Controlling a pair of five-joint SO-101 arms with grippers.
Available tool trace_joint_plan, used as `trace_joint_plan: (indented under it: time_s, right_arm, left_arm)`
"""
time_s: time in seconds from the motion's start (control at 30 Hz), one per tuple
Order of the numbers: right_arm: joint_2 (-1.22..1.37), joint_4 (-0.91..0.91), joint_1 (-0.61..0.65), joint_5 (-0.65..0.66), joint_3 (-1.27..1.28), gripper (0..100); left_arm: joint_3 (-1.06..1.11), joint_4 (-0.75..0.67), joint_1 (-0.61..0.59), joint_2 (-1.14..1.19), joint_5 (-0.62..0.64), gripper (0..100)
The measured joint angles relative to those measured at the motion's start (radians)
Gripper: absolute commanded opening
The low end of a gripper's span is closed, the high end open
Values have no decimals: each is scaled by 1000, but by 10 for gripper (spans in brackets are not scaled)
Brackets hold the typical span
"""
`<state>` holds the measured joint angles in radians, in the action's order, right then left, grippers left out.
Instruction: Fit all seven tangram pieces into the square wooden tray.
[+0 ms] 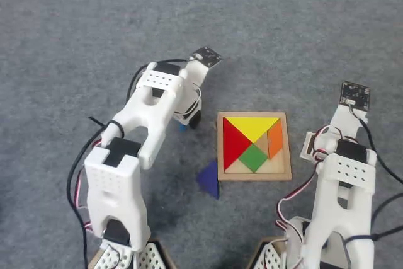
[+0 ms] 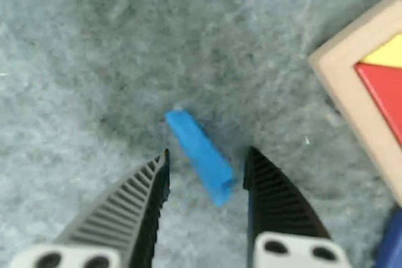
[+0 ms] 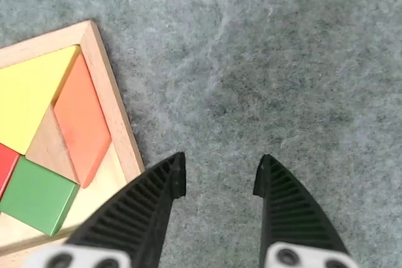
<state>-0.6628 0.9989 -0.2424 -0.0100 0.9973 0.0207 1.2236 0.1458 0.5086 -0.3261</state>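
**L gripper** (image 2: 208,153): jaws apart, nothing clamped. The fingers (image 2: 147,196) straddle the light-blue piece (image 2: 200,155), which lies on the grey mat (image 2: 94,42) btwn them. There is a gap on one side of the piece. On the other side its end sits close to the finger; contact can't be confirmed. In the high view the L gripper (image 1: 189,118) points down at the mat just beside the tray's upper L corner, w/ the light-blue piece (image 1: 182,126) under it, outside the tray.

**R gripper** (image 3: 220,169): jaws apart, holding nothing. It hangs over bare mat just off the tray's edge, orange-piece side.

**Tray** (image 1: 220,149): flat on the mat btwn the two arms. Four pcs are seated:
- yellow triangle (image 1: 253,127), along the far edge;
- red triangle (image 1: 234,144), L side, touching the yellow;
- green square (image 1: 254,157), centre-low, set on its point;
- orange parallelogram (image 1: 275,138), R side.

Bare wood shows at both near corners and in a small gap btwn yellow, orange and green.

**Loose pc:** dark-blue triangle (image 1: 209,179) on the mat, just beside the tray's near L corner, outside the rim.

**R wrist view ref.:** tray rim (image 3: 113,111), yellow (image 3: 31,92), orange (image 3: 81,127), green (image 3: 34,196).
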Motion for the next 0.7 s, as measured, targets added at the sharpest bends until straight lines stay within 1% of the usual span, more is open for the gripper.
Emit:
trace_joint_plan:
  time_s: [0.13, 0.27, 0.37, 0.7]
  right_arm:
    - [0, 0, -2, 0, 0, 187]
    - [0, 0, -2, 0, 0, 187]
    - [0, 0, -2, 0, 0, 187]
    - [0, 0, -2, 0, 0, 187]
  left_arm:
    - [0, 0, -3, 0, 0, 182]
    - [2, 0, -3, 0, 0, 90]
    - [2, 0, -3, 0, -28, 28]
    - [-2, 5, -3, 5, -86, 13]
